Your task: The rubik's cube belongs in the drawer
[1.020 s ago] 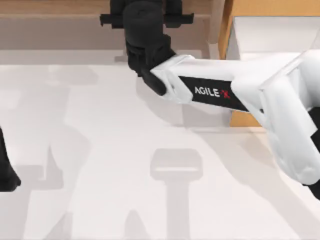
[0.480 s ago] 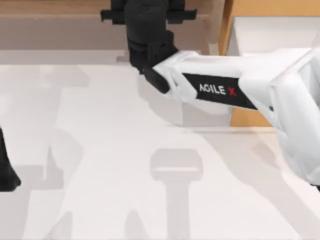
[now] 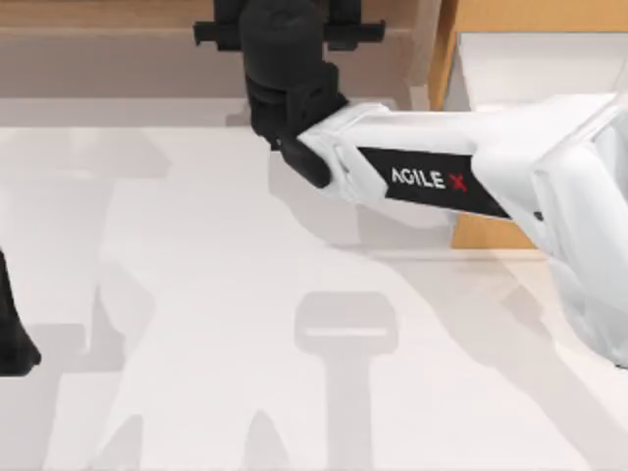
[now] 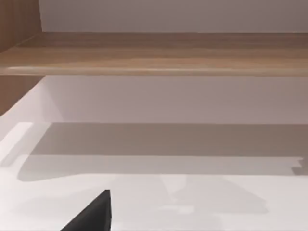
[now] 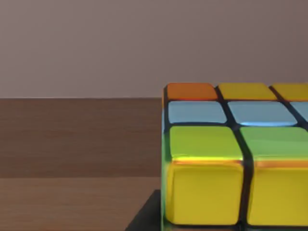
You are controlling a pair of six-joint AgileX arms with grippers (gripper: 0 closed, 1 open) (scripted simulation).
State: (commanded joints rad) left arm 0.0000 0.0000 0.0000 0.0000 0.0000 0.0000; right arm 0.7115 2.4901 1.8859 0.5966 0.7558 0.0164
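Note:
The rubik's cube (image 5: pixel 226 159), yellow on its near face with green, blue and orange squares on top, looms close in the right wrist view over brown wood. A dark finger (image 5: pixel 147 214) lies against its side. My right gripper (image 3: pixel 282 25) reaches over the long shelf at the back middle of the top view, shut on the cube, which its black wrist hides from above. The drawer (image 3: pixel 488 234), orange-brown with a white inside, stands pulled out at the back right, partly under my right arm. My left gripper (image 3: pixel 12 339) is parked at the left edge, open.
A long brown wooden shelf (image 3: pixel 108 15) runs along the back of the table and crosses the left wrist view as shelf (image 4: pixel 154 53). The white table (image 3: pixel 196 324) spreads in front of it, crossed by arm shadows.
My right arm has pushed a little farther toward the back shelf, with most of that shift in the first half second. The left arm has not moved.

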